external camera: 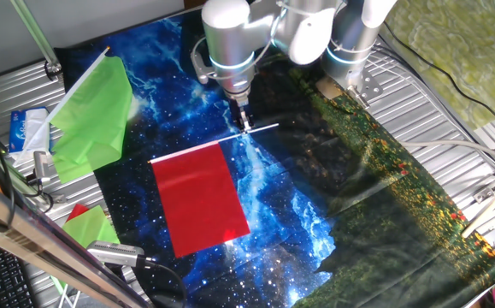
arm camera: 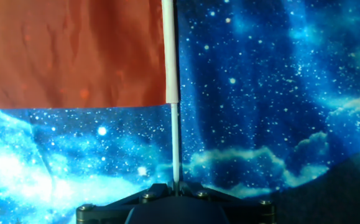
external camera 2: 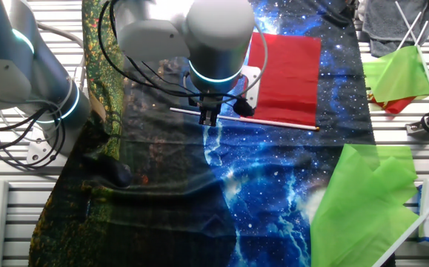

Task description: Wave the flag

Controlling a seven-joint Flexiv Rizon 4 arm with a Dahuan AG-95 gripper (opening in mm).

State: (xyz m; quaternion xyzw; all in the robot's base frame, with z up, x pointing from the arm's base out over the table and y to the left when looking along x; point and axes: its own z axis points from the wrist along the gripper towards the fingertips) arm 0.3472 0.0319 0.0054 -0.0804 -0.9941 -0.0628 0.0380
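Lying flat on the starry cloth, red flag — gripper pinching its bare stick end.

A thin white stick is seen running straight up from the dark gripper at the bottom edge, where its lower end is lost between the fingers. The red flag is spread flat to the stick's left, across a starry blue galaxy-print cloth covering the counter.
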